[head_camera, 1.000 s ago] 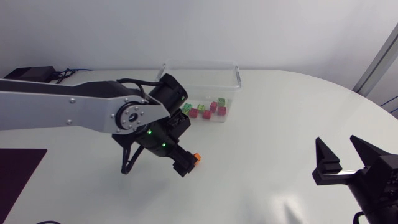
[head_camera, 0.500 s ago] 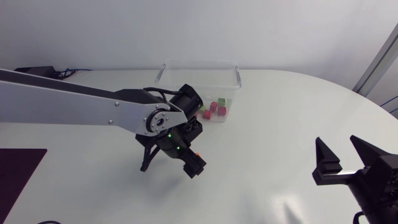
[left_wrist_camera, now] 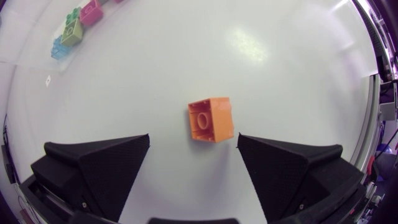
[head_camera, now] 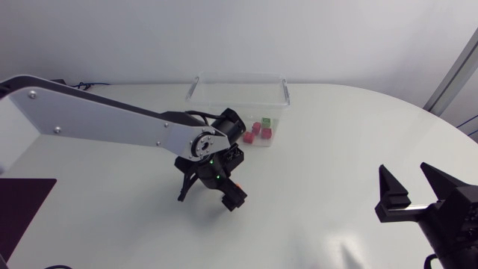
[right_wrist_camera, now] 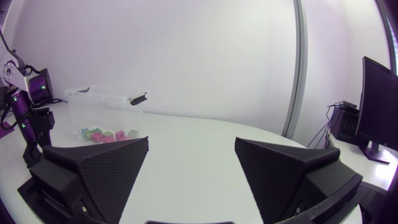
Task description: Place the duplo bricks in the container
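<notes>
The left end effector hangs wide open over the orange duplo brick, which lies on the surface between its fingers, perhaps nearer one. The pick looks to be the step in hand, calling for a descent and a squeeze. In the head view the brick is hidden under the end effector, and the clear container stands well beyond it.

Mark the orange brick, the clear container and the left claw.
orange brick (left_wrist_camera: 211, 119), left wrist view, middle of its top face.
clear container (head_camera: 285, 93), head view, its right end wall.
left claw (left_wrist_camera: 193, 139), left wrist view, midway between its open fingertips.
</notes>
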Available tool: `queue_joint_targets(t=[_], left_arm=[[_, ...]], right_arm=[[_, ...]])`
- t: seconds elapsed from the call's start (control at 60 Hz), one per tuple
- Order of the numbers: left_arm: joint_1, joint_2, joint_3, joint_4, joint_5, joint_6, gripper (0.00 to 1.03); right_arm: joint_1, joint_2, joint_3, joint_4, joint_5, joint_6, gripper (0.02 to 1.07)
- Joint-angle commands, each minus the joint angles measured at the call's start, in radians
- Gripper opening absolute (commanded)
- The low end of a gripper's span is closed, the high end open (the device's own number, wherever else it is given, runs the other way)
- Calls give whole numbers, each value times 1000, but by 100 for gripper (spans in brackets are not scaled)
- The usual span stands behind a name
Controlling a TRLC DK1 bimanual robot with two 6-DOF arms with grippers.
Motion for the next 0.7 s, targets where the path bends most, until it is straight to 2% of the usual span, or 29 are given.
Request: queue_joint_targets(t=[0.0, 0.1, 0.183, 0.283, 0.433, 0.683], left_arm=[[7, 26, 39, 2, -4, 27, 96], [8, 34, 46, 2, -6, 31, 91], [8, 48, 57, 1, -6, 43, 83], [10, 71, 66, 1, -4, 45, 64], [11, 83, 76, 1, -4, 37, 42], [36, 74, 69, -2, -3, 33, 37]], right_arm=[[5, -9, -20, 10, -8, 0, 102], [5, -9, -20, 10, -8, 0, 102], [5, -9, -20, 10, -8, 0, 102], [5, -9, -20, 10, -8, 0, 102], [5, -9, -20, 10, -8, 0, 102], [5, -9, -20, 10, -8, -2, 102]])
